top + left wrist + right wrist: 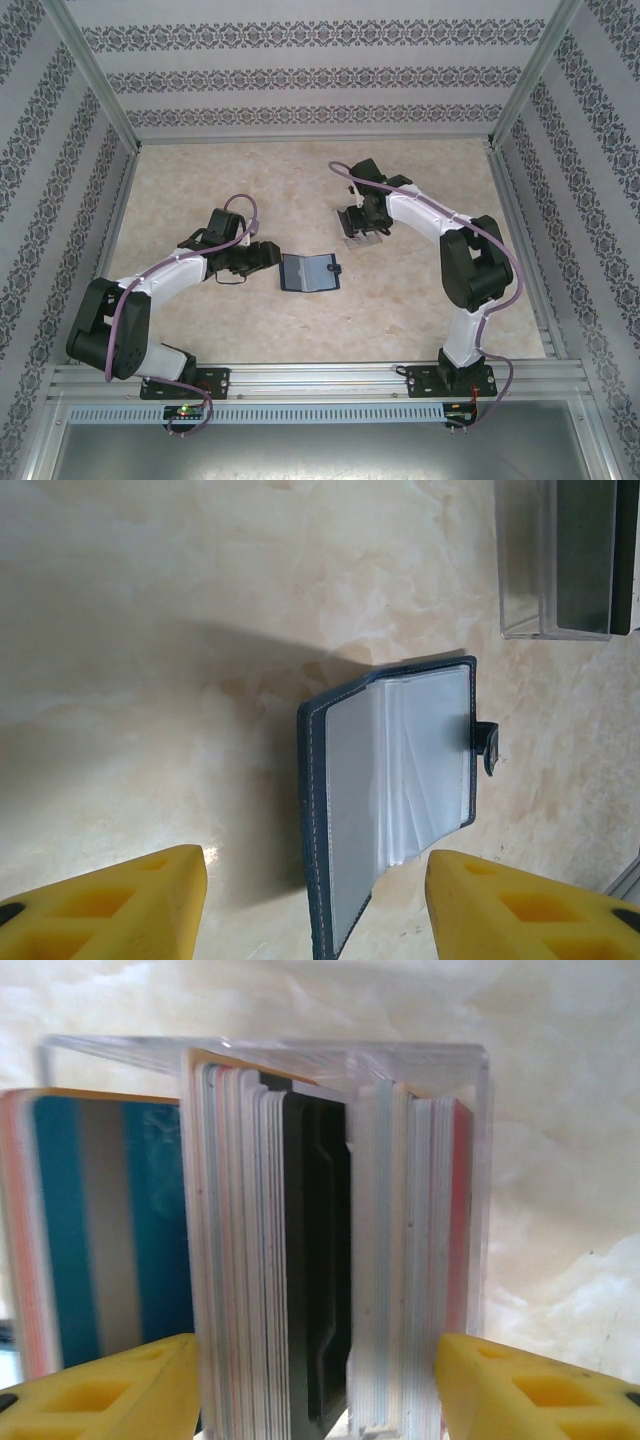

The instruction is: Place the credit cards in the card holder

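The card holder [310, 271] lies open on the table, a dark navy wallet with clear inner sleeves [395, 790] and a snap tab on its right edge. My left gripper [315, 880] hovers just left of it, open, and the wallet's near corner shows between the yellow fingers [120, 905] without touching them. The credit cards [240, 1260] stand on edge in two stacks inside a clear plastic case [480, 1160], with a dark divider between the stacks. My right gripper [317, 1355] is open, its fingertips [500, 1385] flanking the stacks from above. A blue-striped card [90, 1230] stands left of the case.
The clear case [362, 230] sits at mid-right of the marbled table, under the right gripper [358, 222]. In the left wrist view it shows beyond the wallet [555, 560]. Aluminium frame rails edge the table [520, 250]. The left gripper [268, 254] is near the table's middle.
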### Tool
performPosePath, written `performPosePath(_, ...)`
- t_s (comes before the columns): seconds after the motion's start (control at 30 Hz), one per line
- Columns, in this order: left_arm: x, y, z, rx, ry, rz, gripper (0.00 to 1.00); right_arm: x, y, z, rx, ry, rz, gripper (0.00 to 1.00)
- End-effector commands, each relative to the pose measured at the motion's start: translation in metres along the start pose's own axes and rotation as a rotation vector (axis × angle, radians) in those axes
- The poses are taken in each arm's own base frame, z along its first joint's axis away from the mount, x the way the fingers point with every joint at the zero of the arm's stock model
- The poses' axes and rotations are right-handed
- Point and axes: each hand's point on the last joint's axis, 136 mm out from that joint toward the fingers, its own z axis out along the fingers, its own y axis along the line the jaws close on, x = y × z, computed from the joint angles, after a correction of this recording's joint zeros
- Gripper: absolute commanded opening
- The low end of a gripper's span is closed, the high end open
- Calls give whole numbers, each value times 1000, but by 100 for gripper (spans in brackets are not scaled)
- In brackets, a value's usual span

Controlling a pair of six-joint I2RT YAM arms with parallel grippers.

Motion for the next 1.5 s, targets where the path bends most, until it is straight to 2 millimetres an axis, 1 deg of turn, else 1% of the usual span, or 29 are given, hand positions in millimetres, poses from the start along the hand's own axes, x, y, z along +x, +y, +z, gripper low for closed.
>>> performPosePath(0.0, -3, 1, -4, -5, -1, -16, 60, 17, -11, 18, 22, 64, -5, 63)
performPosePath(0.1, -3, 3, -6, -19, -15, -11, 60, 16, -14, 21, 43, 68, -5, 63)
performPosePath(0.17, -2, 6, -5, -21, -21, -13, 60, 13, -20, 18, 101, 54, -20, 63)
performPosePath(0.23, -1, 5, -5, -17, -10, -14, 60, 7, -26, 12, 177, 20, -47, 63)
performPosePath(0.37, 0, 8, -5, -33, -14, -3, 60, -6, -26, -5, 288, -70, -116, 62)
performPosePath(0.47, 0, 8, -2, -26, -6, -10, 60, -12, -26, -18, 357, -136, -158, 60)
performPosePath(0.53, 2, 7, -2, -15, 2, -10, 60, -14, -25, -23, 373, -160, -162, 57)
performPosePath(0.63, 2, 12, 0, -28, -14, -12, 60, -15, -30, -28, 402, -174, -158, 51)
performPosePath(0.7, 2, 10, 1, -20, -3, -16, 60, -14, -33, -29, 417, -173, -154, 48)
performPosePath(0.77, 3, 8, 0, -12, 5, -13, 60, -15, -32, -29, 414, -176, -154, 45)
performPosePath(0.87, 2, 12, 0, -27, -16, -7, 60, -15, -30, -28, 410, -178, -157, 41)
performPosePath(1.0, 4, 10, 2, -13, 3, -15, 60, -13, -28, -27, 410, -172, -175, 33)
performPosePath(1.07, 5, 14, 2, -23, -8, -14, 60, -14, -27, -26, 414, -169, -184, 31)
performPosePath(1.13, 6, 17, 4, -30, -9, -18, 60, -13, -27, -25, 427, -167, -192, 31)
performPosePath(1.23, 6, 12, 5, -8, 9, -23, 60, -12, -28, -25, 452, -165, -206, 31)
performPosePath(1.3, 6, 15, 5, -20, -1, -19, 60, -14, -27, -26, 463, -171, -215, 31)
performPosePath(1.37, 5, 17, 6, -31, -4, -19, 60, -15, -25, -28, 467, -179, -220, 33)
performPosePath(1.47, 6, 12, 9, -3, 19, -23, 60, -14, -26, -26, 467, -179, -222, 34)
